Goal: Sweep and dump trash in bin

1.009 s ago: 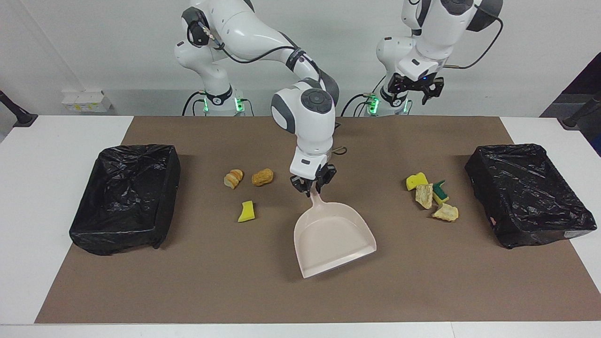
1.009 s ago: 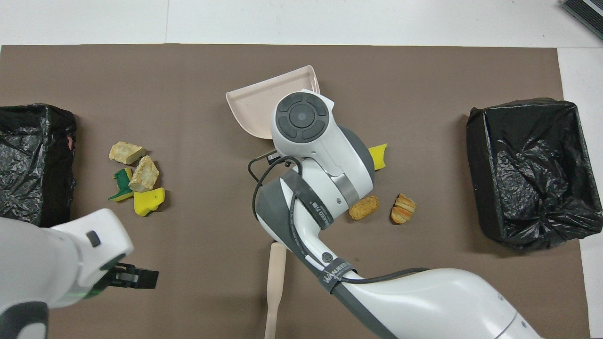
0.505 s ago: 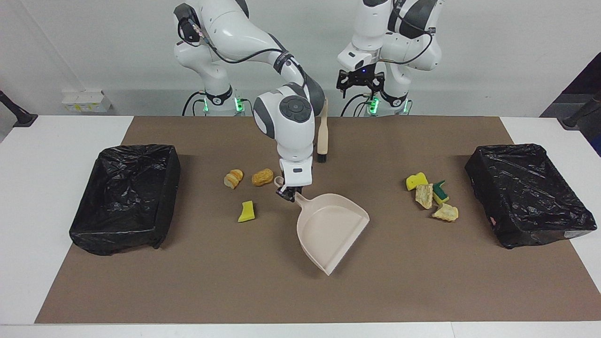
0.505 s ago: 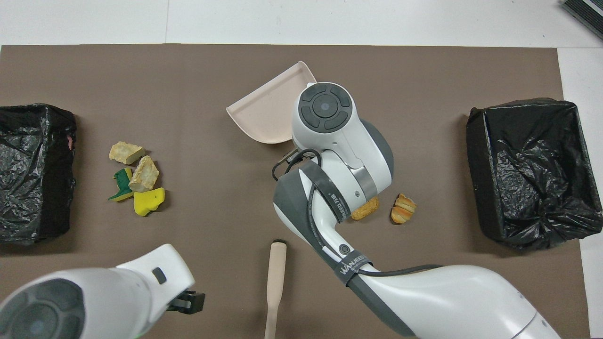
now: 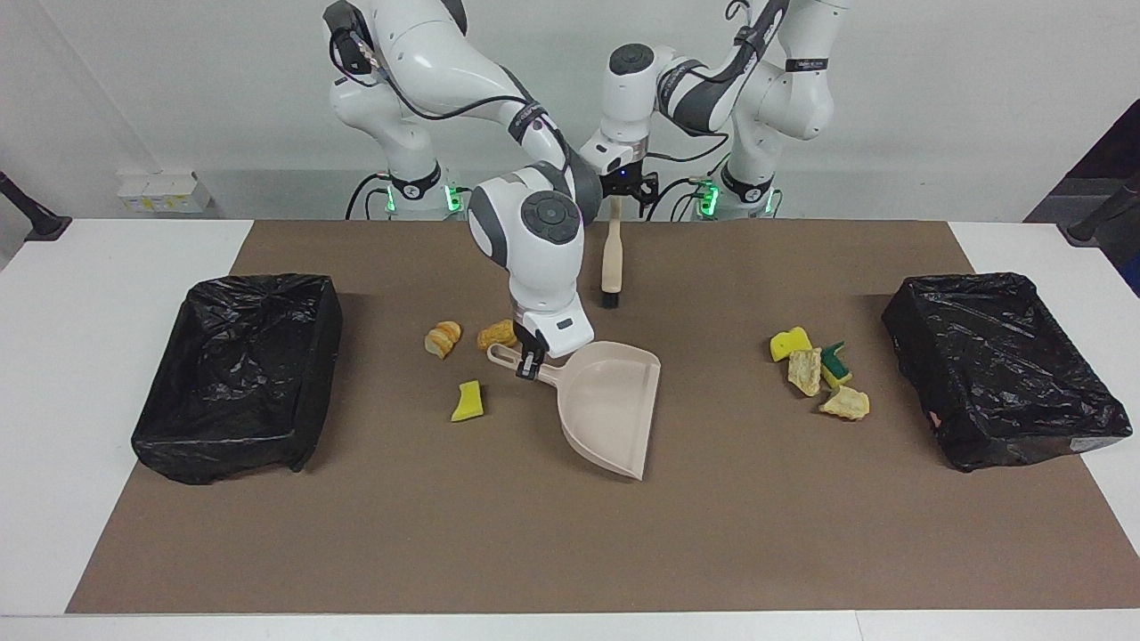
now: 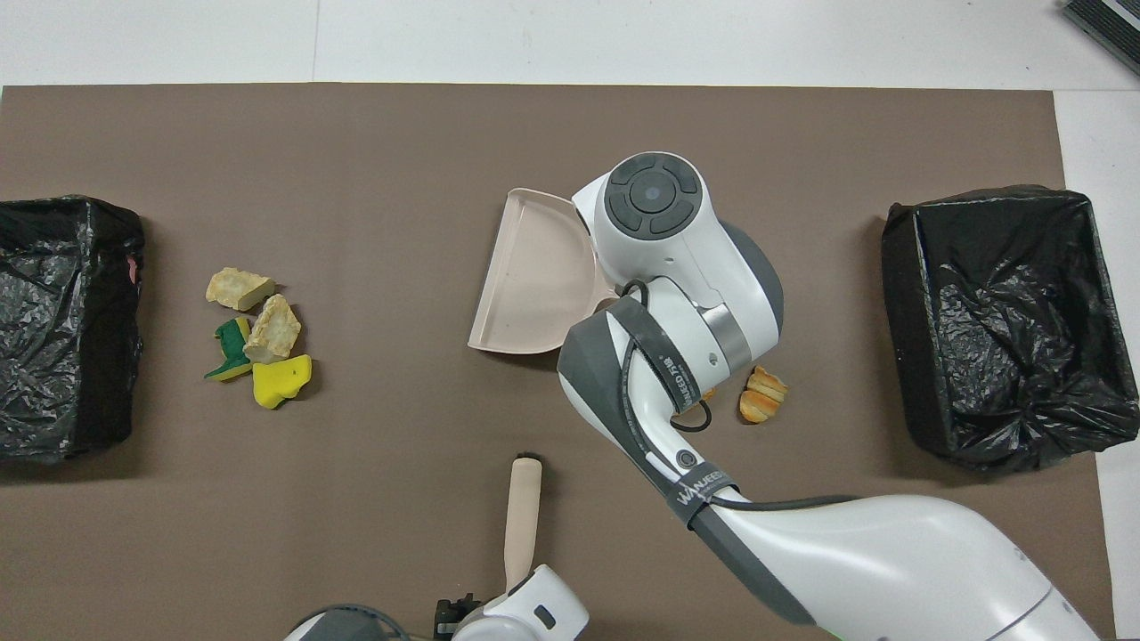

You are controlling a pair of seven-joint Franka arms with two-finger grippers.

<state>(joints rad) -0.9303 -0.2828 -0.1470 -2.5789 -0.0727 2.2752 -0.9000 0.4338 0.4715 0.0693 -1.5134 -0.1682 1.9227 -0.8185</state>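
We take the dustpan (image 5: 606, 401) as our landmark. Toward the right arm's end from it lie three trash scraps (image 5: 465, 361). Our right gripper (image 5: 530, 363) is clamped on its handle. Nearer the robots, our left gripper (image 5: 623, 189), fingers spread, is over the brush (image 5: 611, 258). Four scraps (image 5: 818, 372) lie toward the left arm's end.

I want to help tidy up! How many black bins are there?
2. One black bin sits at the right arm's end, the other at the left arm's end.
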